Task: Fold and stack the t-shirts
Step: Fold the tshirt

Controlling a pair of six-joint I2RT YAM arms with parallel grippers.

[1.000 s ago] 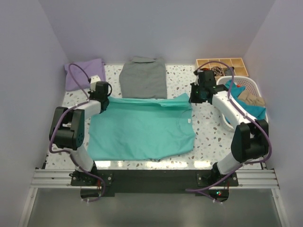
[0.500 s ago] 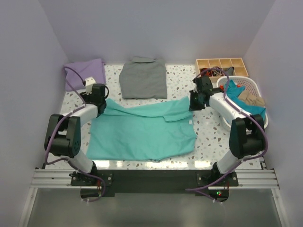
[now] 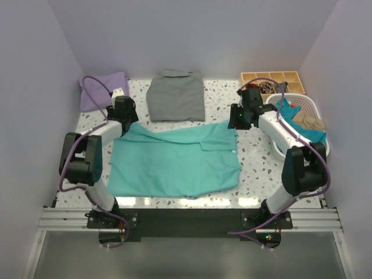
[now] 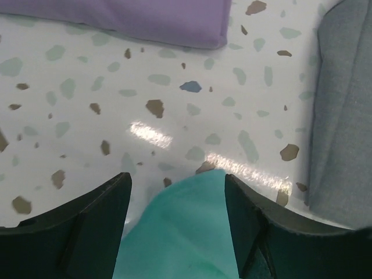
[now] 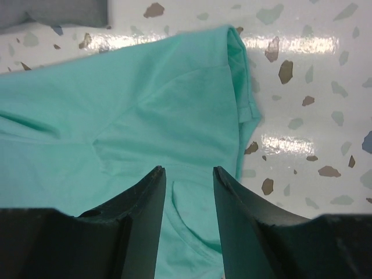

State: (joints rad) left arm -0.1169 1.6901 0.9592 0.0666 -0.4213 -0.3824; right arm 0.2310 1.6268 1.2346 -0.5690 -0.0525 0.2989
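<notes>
Bright, even and soft from overhead, with only faint shadows. White glare in streaks on the speckled table just ahead of the left pincer, and in patches ahead and to the right of the right pincer. Another glossy strip along the table's edge, well behind both. Nearly black and without detail on the fingers. Slightly soft at the far edges beyond them.

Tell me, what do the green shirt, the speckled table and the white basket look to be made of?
Green shirt: soft matte knit cloth, probably cotton; it drapes and wrinkles.
Table: glossy speckled top, either terrazzo-like stone or a printed laminate; lamp glare shows on it.
Basket: likely moulded white plastic, judging by its thin, even rim and seemingly slotted walls.
</notes>
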